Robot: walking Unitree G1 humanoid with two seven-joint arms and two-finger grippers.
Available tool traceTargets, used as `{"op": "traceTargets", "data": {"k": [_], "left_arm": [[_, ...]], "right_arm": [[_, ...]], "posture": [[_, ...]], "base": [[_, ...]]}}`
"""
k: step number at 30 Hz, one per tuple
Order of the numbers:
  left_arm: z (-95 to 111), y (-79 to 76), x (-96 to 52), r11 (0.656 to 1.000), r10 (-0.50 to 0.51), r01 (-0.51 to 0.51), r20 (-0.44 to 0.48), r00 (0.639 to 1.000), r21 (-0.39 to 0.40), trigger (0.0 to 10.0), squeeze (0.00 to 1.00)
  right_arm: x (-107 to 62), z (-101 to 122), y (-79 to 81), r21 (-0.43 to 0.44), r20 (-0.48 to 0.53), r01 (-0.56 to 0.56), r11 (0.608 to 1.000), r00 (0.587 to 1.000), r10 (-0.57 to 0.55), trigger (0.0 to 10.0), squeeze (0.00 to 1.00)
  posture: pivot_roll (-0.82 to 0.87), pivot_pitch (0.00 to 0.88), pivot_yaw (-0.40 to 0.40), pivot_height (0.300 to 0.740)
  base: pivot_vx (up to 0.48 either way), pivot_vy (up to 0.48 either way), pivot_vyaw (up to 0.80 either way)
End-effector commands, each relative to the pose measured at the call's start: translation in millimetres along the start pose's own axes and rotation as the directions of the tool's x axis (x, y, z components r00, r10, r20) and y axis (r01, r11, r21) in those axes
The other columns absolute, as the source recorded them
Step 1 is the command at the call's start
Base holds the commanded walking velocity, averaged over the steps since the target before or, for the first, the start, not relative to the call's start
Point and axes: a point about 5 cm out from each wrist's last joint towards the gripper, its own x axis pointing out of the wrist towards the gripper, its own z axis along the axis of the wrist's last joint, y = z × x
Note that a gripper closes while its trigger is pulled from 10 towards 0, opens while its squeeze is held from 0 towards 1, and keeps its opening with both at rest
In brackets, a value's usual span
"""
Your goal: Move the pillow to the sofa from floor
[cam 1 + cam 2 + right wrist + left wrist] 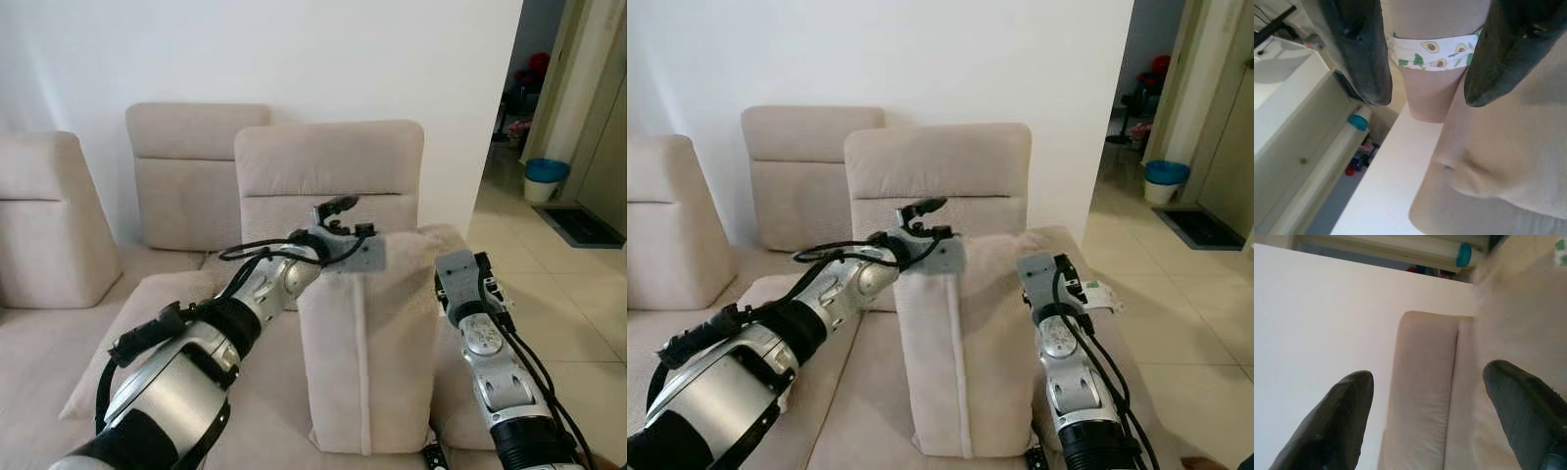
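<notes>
Both claws flank pillow (367, 352) against sofa (323, 162).

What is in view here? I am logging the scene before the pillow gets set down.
pillow: one, beige, upright between the two claws above the sofa seat.
sofa: one, beige, sectional with three back cushions, against the white wall.
wall: one, white, behind the sofa.
bucket: one, blue and white, on the tiled floor in the hallway to the right.
doormat: one, dark, on the floor near the bucket.
left claw: one, black fingers apart, at the pillow's upper left corner.
right claw: one, black fingers apart, against the pillow's right side.
</notes>
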Motion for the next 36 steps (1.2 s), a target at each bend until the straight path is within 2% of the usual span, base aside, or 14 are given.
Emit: {"op": "traceTargets", "data": {"k": [1, 7, 10, 12, 16, 18, 21, 22, 24, 26, 30, 32, 34, 36], "left_arm": [[-5, -6.2, -2.1, 0.999, -0.028, 0.028, -0.023, 0.999, -0.019, 10.0, 0.00], [-10, -14.1, -4.4, 0.996, -0.063, 0.061, -0.047, 0.997, -0.058, 10.0, 0.00], [-18, -22.3, -8.0, 0.959, -0.055, 0.025, -0.098, 0.994, -0.284, 10.0, 0.00], [-18, -22.3, -8.0, 0.959, -0.055, 0.025, -0.098, 0.994, -0.284, 10.0, 0.00], [-26, -28.8, -12.3, 0.850, -0.010, -0.077, -0.163, 0.987, -0.521, 10.0, 0.00], [-27, -29.6, -12.9, 0.835, -0.006, -0.089, -0.170, 0.985, -0.544, 10.0, 0.00], [-30, -32.8, -15.5, 0.742, 0.027, -0.153, -0.199, 0.980, -0.652, 10.0, 0.00], [-30, -32.8, -15.5, 0.742, 0.027, -0.153, -0.199, 0.980, -0.652, 10.0, 0.00], [-32, -47.6, -21.5, 0.627, 0.024, -0.192, -0.227, 0.974, -0.755, 10.0, 0.00], [-34, -54.4, -24.4, 0.599, 0.015, -0.200, -0.239, 0.971, -0.775, 10.0, 0.00], [-40, -72.8, -36.6, 0.479, -0.009, -0.227, -0.263, 0.965, -0.848, 10.0, 0.00], [-40, -75.5, -38.6, 0.462, -0.011, -0.225, -0.259, 0.966, -0.858, 10.0, 0.00], [-41, -83.1, -45.5, 0.364, -0.010, -0.232, -0.253, 0.967, -0.902, 10.0, 0.00], [-42, -86.9, -50.0, 0.328, -0.006, -0.236, -0.252, 0.968, -0.915, 10.0, 0.00]], "right_arm": [[1.5, 5, -0.1, 0.010, 0.015, 0.006, 1.000, 1.000, -0.006, 10.0, 0.00], [-1.6, 10, 10.1, 0.028, 0.048, -0.055, 0.998, 0.997, 0.053, 10.0, 0.00], [-8.2, 15, 22.5, 0.042, 0.088, -0.104, 0.994, 0.991, 0.100, 10.0, 0.00], [-8.2, 15, 22.5, 0.042, 0.088, -0.104, 0.994, 0.991, 0.100, 10.0, 0.00], [-16.5, 17, 28.5, 0.058, 0.122, -0.117, 0.991, 0.987, 0.109, 10.0, 0.00], [-17.4, 17, 28.9, 0.060, 0.125, -0.117, 0.991, 0.986, 0.109, 10.0, 0.00], [-21.6, 17, 29.5, 0.078, 0.143, -0.106, 0.991, 0.985, 0.094, 10.0, 0.00], [-21.6, 17, 29.5, 0.078, 0.143, -0.106, 0.991, 0.985, 0.094, 10.0, 0.00], [-30.8, 22, 29.1, 0.099, 0.203, -0.061, 0.993, 0.978, 0.040, 10.0, 0.00], [-35.4, 23, 30.3, 0.096, 0.222, -0.049, 0.994, 0.975, 0.026, 10.0, 0.00], [-58.1, 16, 41.9, 0.103, 0.246, -0.054, 0.993, 0.969, 0.027, 10.0, 0.00], [-64.5, 13, 44.8, 0.109, 0.250, -0.060, 0.992, 0.968, 0.031, 10.0, 0.00], [-73.3, 9, 48.4, 0.117, 0.256, -0.073, 0.990, 0.966, 0.041, 10.0, 0.00], [-77.0, 7, 49.6, 0.120, 0.260, -0.081, 0.990, 0.965, 0.047, 10.0, 0.00]], "posture": [[-0.12, 0.004, 0.090, 0.740], [-0.11, 0.005, 0.087, 0.740], [-0.11, 0.006, 0.087, 0.740], [-0.11, 0.006, 0.087, 0.740], [-0.11, 0.008, 0.084, 0.740], [-0.11, 0.008, 0.084, 0.740], [-0.11, 0.008, 0.082, 0.740], [-0.11, 0.008, 0.082, 0.740], [-0.11, 0.008, 0.077, 0.740], [-0.11, 0.008, 0.077, 0.740], [-0.11, 0.008, 0.075, 0.740], [-0.11, 0.008, 0.075, 0.740], [-0.11, 0.009, 0.075, 0.740], [-0.11, 0.009, 0.075, 0.740]], "base": [[0.000, 0.000, 0.00], [0.000, 0.000, 0.00], [0.000, 0.000, 0.00], [0.000, 0.000, 0.00], [0.000, 0.000, 0.00], [0.000, 0.000, 0.00], [0.000, 0.000, 0.00], [0.000, 0.000, 0.00], [0.000, 0.000, 0.00], [0.000, 0.000, 0.00], [0.000, 0.000, 0.00], [0.000, 0.000, 0.00], [0.000, 0.000, 0.00], [0.000, 0.000, 0.00]]}}
